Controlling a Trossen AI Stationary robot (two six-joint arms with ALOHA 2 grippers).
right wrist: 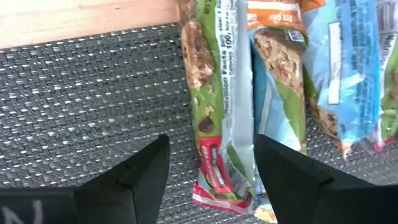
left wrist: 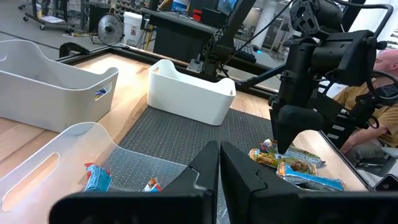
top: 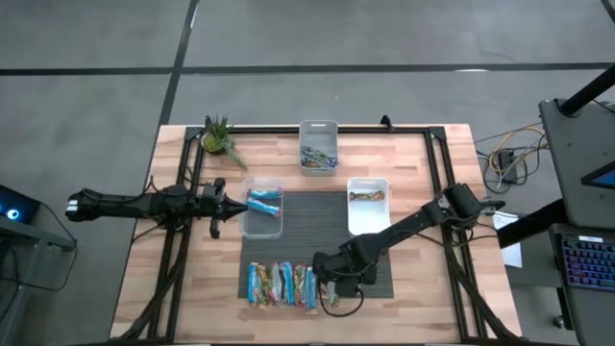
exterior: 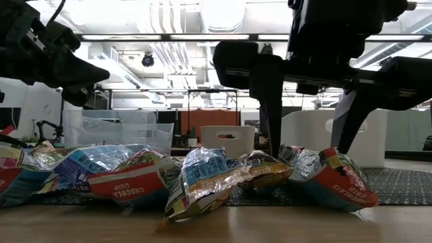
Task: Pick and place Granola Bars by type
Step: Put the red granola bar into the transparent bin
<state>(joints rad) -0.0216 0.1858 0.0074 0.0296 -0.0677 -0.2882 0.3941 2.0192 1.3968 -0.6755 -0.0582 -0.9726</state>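
Note:
A row of granola bars [top: 281, 285] lies at the near edge of the dark woven mat [top: 327, 240], in blue, green and reddish wrappers. My right gripper [right wrist: 211, 163] points down over the row's right end, open. Its fingers stand either side of the green-wrapped bar [right wrist: 214, 93] at its far end. In the low view the two fingers [exterior: 270, 115] come down behind the crumpled wrappers [exterior: 202, 177]. My left gripper [top: 223, 203] waits shut, level, just left of the clear bin [top: 262, 216].
The clear bin holds blue bars [top: 265, 202]. A white bin [top: 368, 216] right of it holds a brown bar [top: 366, 195]. A grey bin [top: 319, 130] with bars stands at the far edge, a small plant [top: 219, 139] at the far left.

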